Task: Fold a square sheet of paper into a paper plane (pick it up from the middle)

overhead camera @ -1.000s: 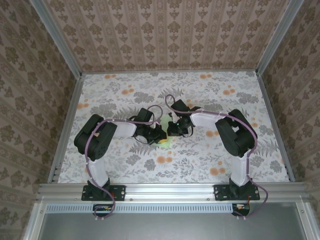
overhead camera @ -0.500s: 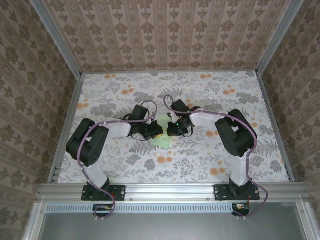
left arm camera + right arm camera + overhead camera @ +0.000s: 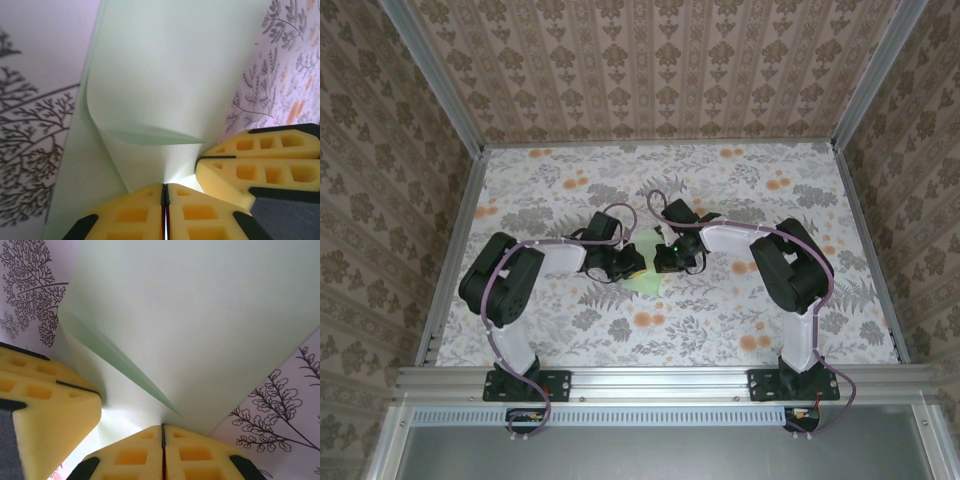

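The sheet of paper (image 3: 642,279) lies at the middle of the table (image 3: 750,325), about as far from the left edge as from the right, and both arms reach in to meet over it. In the top view only a small pale green patch shows between the two wrists.

The left gripper (image 3: 164,186) has its yellow fingers pressed together, leaving just a thin dark seam between them, and the paper runs straight into that seam — it is pinching the sheet. Ahead of it one layer lies flat on the flowered table while another rises and curls over in a soft roll. The right gripper's fingers (image 3: 260,172) sit just beside it, on the right of the left wrist view, touching the same corner of paper.

The right gripper (image 3: 162,426) is likewise closed, pad against pad, and a raised crease in the green sheet leads down into the seam — it also nips the paper. One finger (image 3: 45,400) of the left gripper stands close on its left.
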Robot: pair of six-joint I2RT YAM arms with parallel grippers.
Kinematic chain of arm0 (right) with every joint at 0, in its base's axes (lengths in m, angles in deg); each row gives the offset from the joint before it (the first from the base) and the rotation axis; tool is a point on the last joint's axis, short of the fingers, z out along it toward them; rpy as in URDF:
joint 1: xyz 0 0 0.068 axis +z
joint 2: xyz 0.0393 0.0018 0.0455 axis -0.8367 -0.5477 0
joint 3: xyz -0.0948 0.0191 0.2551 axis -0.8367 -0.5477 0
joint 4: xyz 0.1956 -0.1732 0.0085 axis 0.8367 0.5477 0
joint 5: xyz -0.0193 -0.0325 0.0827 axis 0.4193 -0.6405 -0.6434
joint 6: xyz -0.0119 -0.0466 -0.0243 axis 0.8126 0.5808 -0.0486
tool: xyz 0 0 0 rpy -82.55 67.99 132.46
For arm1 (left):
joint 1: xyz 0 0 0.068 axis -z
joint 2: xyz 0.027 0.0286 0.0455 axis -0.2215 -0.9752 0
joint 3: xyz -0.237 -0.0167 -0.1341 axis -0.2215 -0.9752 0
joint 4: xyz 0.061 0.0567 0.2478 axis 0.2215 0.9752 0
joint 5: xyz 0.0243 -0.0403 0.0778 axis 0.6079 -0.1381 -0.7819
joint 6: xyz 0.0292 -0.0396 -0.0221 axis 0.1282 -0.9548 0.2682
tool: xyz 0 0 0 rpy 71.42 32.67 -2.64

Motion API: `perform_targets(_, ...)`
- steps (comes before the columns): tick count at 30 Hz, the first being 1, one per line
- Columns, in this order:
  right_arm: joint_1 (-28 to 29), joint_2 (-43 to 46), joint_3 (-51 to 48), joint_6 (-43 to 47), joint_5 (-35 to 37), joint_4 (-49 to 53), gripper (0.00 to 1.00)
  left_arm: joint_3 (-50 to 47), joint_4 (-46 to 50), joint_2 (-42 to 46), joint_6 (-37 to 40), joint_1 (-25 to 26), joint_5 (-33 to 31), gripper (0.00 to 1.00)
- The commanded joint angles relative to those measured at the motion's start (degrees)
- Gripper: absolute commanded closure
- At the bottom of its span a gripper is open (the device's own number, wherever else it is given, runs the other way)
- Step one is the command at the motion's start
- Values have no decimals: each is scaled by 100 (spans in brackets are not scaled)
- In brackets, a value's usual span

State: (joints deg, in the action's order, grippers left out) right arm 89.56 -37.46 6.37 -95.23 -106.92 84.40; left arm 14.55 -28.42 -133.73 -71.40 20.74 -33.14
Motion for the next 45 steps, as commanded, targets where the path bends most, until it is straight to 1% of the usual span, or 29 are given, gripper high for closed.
perform_targets(1,1,-356,-85,204,263,603,91,108,237,155,307,45,-664,86)
perform_targets(6,15,-391,-12,244,280,696,92,161,211,83,350,47,-864,84)
perform_targets(10,17,-407,-30,283,314,727,92,172,381,100,385,30,-1117,83)
perform_targets(16,18,-430,-78,317,411,750,92,126,260,203,420,-64,-1274,79)
perform_targets(18,18,-435,-98,318,427,738,92,31,-71,252,429,-114,-1159,78)
perform_targets(22,15,-447,-116,292,465,723,92,-254,-1189,277,248,-155,-589,75)
perform_targets(24,13,-452,-110,269,474,710,92,-307,-1439,267,194,-146,-397,75)
perform_targets(27,10,-452,-98,242,473,699,92,-334,-1518,266,199,-124,-277,75)
perform_targets(31,16,-460,-98,233,481,692,92,-328,-1343,241,245,-100,-288,76)
perform_targets(33,10,-453,-103,231,491,701,92,-428,-1320,351,239,-89,-473,76)
perform_targets(37,10,-466,-116,224,507,692,92,-610,-1027,748,321,-98,-1139,75)
perform_targets(39,9,-478,-107,222,507,701,92,-677,-1028,912,371,-102,-1261,75)
perform_targets(41,9,-461,-107,213,511,700,92,-742,-1172,1029,400,-93,-1202,73)
perform_targets(45,7,-476,-97,208,511,701,92,-666,-1408,917,446,-71,-692,74)
